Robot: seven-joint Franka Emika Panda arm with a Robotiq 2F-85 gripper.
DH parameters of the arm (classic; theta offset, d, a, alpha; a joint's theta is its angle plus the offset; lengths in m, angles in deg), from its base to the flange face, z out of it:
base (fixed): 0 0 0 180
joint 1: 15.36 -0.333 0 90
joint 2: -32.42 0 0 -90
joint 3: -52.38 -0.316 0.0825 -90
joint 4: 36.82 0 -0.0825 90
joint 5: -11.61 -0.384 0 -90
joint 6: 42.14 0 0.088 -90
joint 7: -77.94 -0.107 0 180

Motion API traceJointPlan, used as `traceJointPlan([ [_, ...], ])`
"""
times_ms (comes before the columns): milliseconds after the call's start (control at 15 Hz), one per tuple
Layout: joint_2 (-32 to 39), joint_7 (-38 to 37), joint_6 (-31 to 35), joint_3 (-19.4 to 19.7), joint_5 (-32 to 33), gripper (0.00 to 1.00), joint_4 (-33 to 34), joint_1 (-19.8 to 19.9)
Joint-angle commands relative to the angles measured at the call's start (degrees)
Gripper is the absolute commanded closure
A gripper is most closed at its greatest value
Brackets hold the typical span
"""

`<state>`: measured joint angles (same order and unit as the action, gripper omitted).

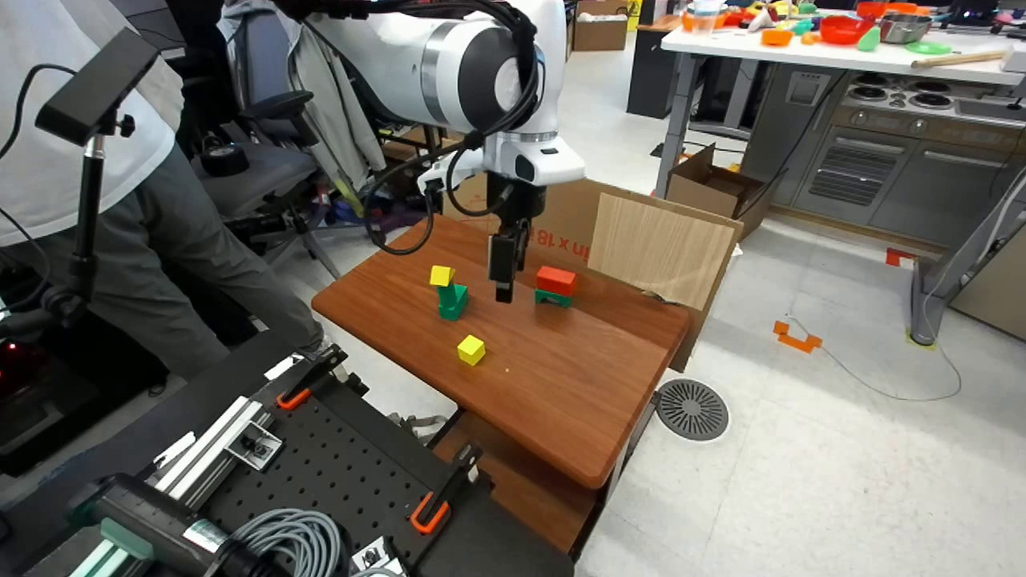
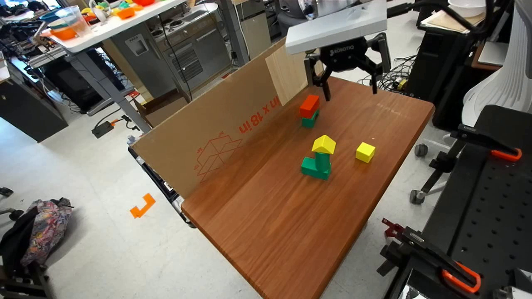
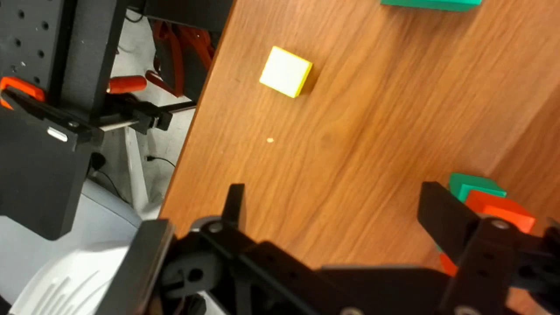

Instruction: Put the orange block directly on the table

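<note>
The orange block lies flat on top of a green arch-like block on the brown wooden table. In an exterior view the orange block sits near the cardboard side of the table. In the wrist view the orange block and green block are at the lower right, partly hidden behind a finger. My gripper is open, empty and above the table, beside the orange block and apart from it. Its spread fingers also show in the wrist view.
A yellow cube lies on the table. Green blocks stand stacked with a yellow roof-shaped block on top. A cardboard panel stands along one table side. A black perforated bench stands near the opposite side.
</note>
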<state>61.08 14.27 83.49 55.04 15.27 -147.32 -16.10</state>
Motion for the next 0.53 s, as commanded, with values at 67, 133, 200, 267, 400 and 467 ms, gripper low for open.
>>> traceJointPlan([
  [67, 6.42, 9.89, -2.49, 1.45, 4.87, 0.0, 8.0, -2.29],
  [133, 7.72, 12.2, -2.34, 1.6, 5.74, 0.0, 9.13, -2.54],
  [200, 9.09, 14.96, -2.15, 1.55, 6.18, 0.0, 10.3, -2.58],
  [267, 10.34, 17.46, -2.06, 1.67, 6.76, 0.0, 11.48, -2.83],
  [400, 12.88, 21.39, -1.38, 2.45, 8.79, 0.0, 13.95, -3.87],
  [467, 13.83, 23.78, -1.33, 2.49, 9.32, 0.0, 15.1, -4.08],
])
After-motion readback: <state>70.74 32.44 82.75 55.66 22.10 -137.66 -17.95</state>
